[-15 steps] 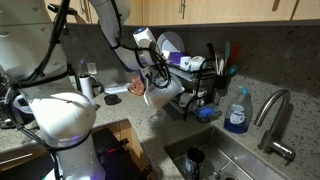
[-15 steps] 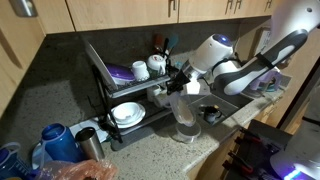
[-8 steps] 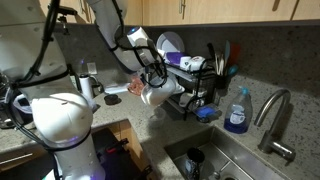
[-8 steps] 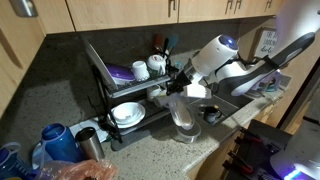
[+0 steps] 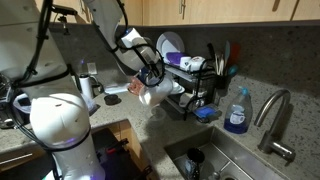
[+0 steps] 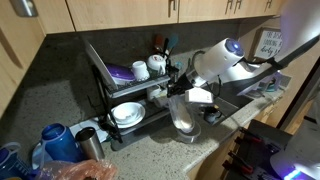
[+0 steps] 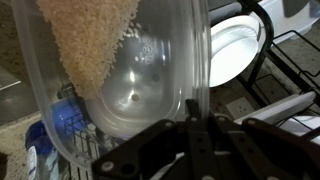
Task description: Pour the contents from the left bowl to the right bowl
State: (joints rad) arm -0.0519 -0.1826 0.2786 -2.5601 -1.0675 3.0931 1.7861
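Gripping: your claw (image 7: 190, 122) is clamped tight on the rim of the grey glass-like bowl (image 7: 140, 85). One finger is on each side of the wall, and no gap shows between them.
Claw from outside: in both exterior views your claw (image 5: 152, 79) (image 6: 187, 93) points down towards the countertop (image 6: 150, 152), just in front of the black dish rack (image 6: 103, 78).
Held bowl: the grey glass-like bowl (image 6: 184, 120) hangs below the claw, held by its rim and tipped steeply onto its side. In the wrist view its hollow faces the camera.
Contents: pale beige grains (image 7: 85, 35) are heaped against the part of the wall farthest from your fingers. A few loose grains cling to the clear wall beside the heap.
Plastic bag: the peach bag (image 5: 137, 88) shows in an exterior view just beside the claw, on the side away from the rack. You cannot tell from here whether it touches the claw or the held bowl.
Arm: from the white base (image 5: 60, 122) your arm climbs out of the top of the picture. It folds back down through a bent elbow, with the wrist above the bowl.
Behind the bowl: a white bowl lies on a plate (image 7: 235, 55) on the rack's lower shelf, close to the held bowl's rim in the wrist view.
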